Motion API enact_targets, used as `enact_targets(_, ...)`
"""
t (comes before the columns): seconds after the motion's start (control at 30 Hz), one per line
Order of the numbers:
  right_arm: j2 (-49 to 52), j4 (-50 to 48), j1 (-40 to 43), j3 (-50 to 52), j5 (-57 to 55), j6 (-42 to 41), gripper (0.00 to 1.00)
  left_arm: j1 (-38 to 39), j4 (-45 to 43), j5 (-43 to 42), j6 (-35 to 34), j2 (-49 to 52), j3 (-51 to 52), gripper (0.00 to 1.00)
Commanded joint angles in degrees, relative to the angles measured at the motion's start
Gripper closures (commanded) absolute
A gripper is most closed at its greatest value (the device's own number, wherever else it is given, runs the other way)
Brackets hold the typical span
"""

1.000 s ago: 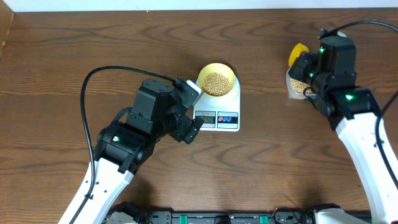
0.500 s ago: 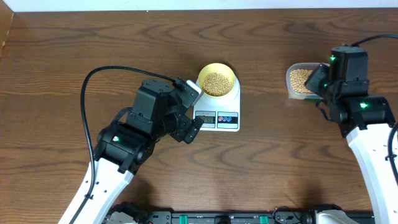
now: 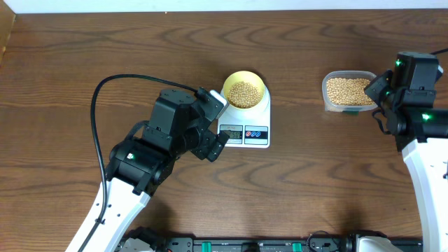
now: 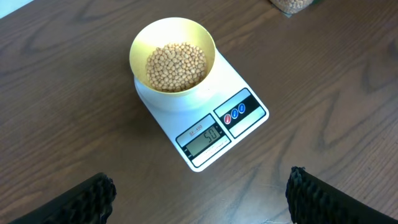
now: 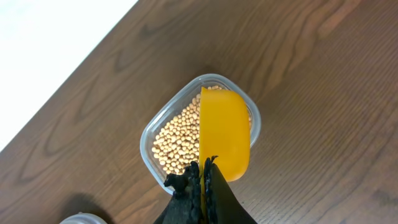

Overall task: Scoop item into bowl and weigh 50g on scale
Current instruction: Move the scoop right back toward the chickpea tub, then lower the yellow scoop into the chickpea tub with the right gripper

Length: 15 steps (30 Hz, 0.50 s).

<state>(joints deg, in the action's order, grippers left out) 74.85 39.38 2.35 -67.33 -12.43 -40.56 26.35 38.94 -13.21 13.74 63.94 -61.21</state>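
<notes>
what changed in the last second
The right gripper, still shut on the yellow scoop, swung out to its right, uncovering the clear tub in the overhead view. The open left gripper, bowl and scale stayed put.

Overhead view: fixed high above the bench, facing straight down, distant; arm bases at 6 o'clock, scale and bowl near centre, tub at 3 o'clock. Left wrist view: close, tilted down on scale and bowl; left fingers in the corners at 7 and 5 o'clock, tub edge at 1 o'clock. Right wrist view: closest, looking down past the right fingers at 6 o'clock onto scoop and tub. Overhead shares scale and bowl with the left wrist view, the tub with both.
</notes>
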Motion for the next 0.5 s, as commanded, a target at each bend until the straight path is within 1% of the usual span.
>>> enact_targets(0.0,2.05,-0.04,0.24,0.07,-0.55,-1.99,0.99,-0.31,-0.02,0.17,0.11,-0.61,-0.24,0.10)
enact_targets(0.23,8.31,-0.02,0.22,0.07,0.02,-12.15,0.99,-0.31,-0.02,0.17,0.11,-0.61,-0.24,0.10)
enact_targets(0.47,12.31,-5.84,-0.31,0.07,2.91,-12.76,0.99,-0.31,-0.02,0.17,0.11,-0.61,-0.24,0.10)
